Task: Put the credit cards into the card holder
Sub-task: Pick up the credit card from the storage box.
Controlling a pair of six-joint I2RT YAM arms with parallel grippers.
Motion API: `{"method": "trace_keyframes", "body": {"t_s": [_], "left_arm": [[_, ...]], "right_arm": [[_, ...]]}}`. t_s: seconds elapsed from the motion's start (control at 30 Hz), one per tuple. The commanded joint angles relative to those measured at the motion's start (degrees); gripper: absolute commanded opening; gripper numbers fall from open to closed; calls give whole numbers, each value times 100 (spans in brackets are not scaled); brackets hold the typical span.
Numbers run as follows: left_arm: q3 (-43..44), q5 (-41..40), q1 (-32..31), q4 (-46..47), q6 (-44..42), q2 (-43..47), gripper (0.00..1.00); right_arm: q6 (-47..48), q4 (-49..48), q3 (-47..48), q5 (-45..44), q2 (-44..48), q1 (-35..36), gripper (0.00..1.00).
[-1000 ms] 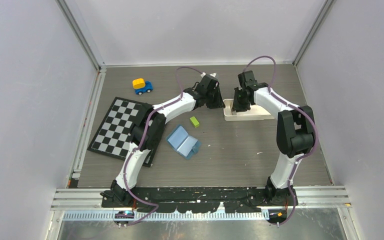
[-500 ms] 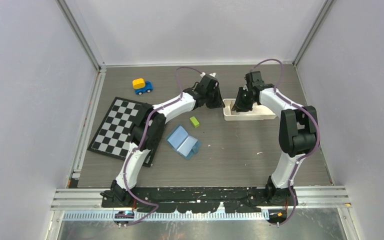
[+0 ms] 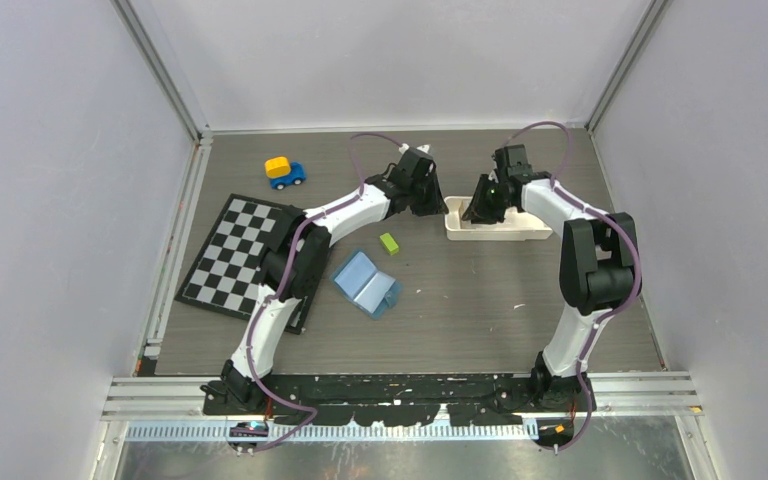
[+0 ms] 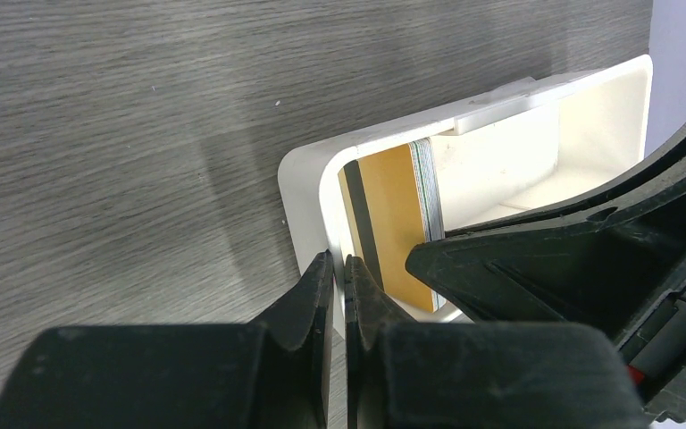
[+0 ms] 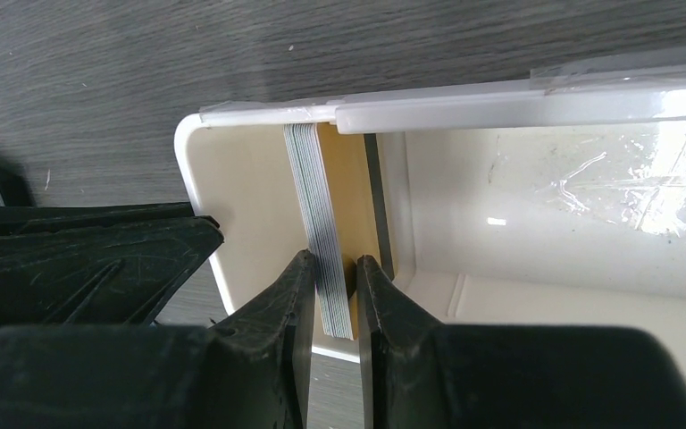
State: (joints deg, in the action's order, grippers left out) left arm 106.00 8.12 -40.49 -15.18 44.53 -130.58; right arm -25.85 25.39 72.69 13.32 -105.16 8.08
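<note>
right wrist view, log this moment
right pincer: shut on upright grey-and-gold card stack | in: white plastic tray | left pincer: shut

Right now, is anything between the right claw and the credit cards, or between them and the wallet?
Nothing blocks the right claw: it pinches the grey-and-gold credit card stack in the white plastic tray. A small lime-green block lies roughly between tray and open blue folding wallet.

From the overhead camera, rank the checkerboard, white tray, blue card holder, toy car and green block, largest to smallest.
1. checkerboard
2. white tray
3. card holder, about half the tray in area
4. toy car
5. green block
</note>
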Motion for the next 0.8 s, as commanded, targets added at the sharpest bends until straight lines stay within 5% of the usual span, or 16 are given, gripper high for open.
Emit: {"method": "trace_keyframes", "body": {"t_s": [0.0,0.2,0.77], "left_arm": [[-106,37,2,-178,-164,319,3],[-97,52,-1,-168,-168,321,4],[-121,108,6,-153,-172,323,5]], "right_arm": [[66,-107,-126,-1008,-15,-78,3],[360,147,30,-1791,-20,119,24],[824,707,695,-3508,-490,877,49]]}}
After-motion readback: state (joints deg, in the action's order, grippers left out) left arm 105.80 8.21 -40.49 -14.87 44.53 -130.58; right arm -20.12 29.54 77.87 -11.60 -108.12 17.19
